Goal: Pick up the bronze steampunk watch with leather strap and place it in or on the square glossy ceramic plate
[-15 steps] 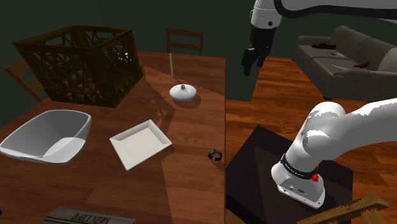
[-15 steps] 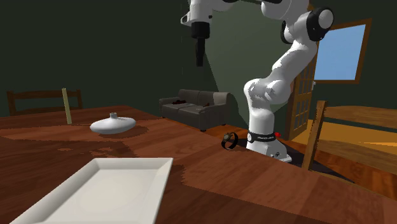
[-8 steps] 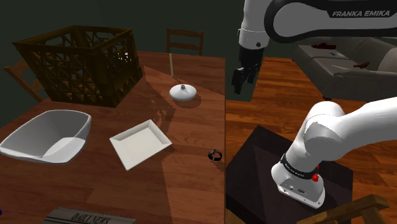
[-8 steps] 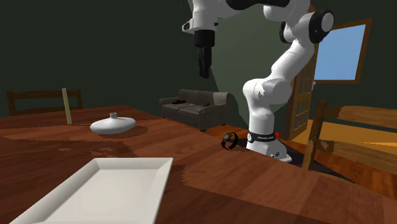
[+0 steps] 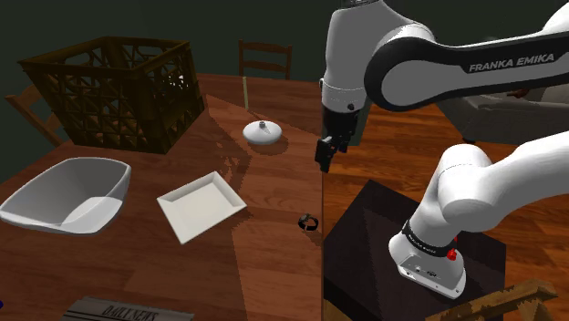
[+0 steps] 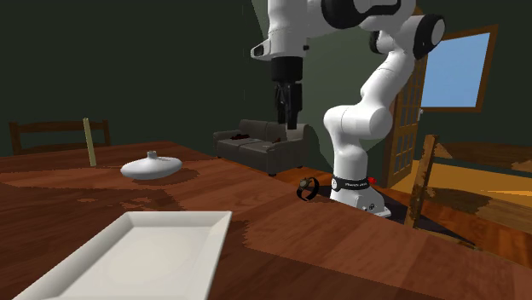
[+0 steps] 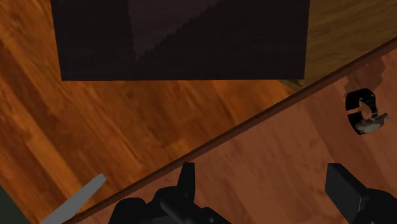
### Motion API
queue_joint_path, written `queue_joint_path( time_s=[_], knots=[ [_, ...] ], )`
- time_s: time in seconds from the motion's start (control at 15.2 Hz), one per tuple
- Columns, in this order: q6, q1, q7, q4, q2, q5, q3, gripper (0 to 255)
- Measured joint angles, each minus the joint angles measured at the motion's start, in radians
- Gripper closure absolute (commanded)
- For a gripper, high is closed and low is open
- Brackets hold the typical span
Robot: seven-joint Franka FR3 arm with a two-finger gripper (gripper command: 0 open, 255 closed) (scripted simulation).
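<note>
Hanging above the desk (image 5: 264, 274) near its edge by the dark stand (image 5: 365, 239), the black jaws point downward and stand wide apart with nothing between them; in the wrist view the two fingers (image 7: 347, 189) are spread over the wood. The watch (image 5: 309, 222), a small dark ring with a pale face, lies on the desk close to that edge, lower than the jaws and outside the span of the fingers. The square white plate (image 5: 201, 206) rests flat on the desk to the shoulder view's left of the watch, apart from it. Farther off sit a white bowl (image 5: 68, 193), a dark slatted crate (image 5: 118, 91) and a small white lidded dish (image 5: 263, 132).
</note>
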State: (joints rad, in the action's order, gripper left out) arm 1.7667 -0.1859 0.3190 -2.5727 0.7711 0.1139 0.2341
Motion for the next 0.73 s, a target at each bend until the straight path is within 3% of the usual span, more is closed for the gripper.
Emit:
queue_joint_path(
  time_s=[0.73],
  knots=[
    [0.212,-0.117,0.126,-0.039,-0.183,0.139,0.202,0]
  ],
)
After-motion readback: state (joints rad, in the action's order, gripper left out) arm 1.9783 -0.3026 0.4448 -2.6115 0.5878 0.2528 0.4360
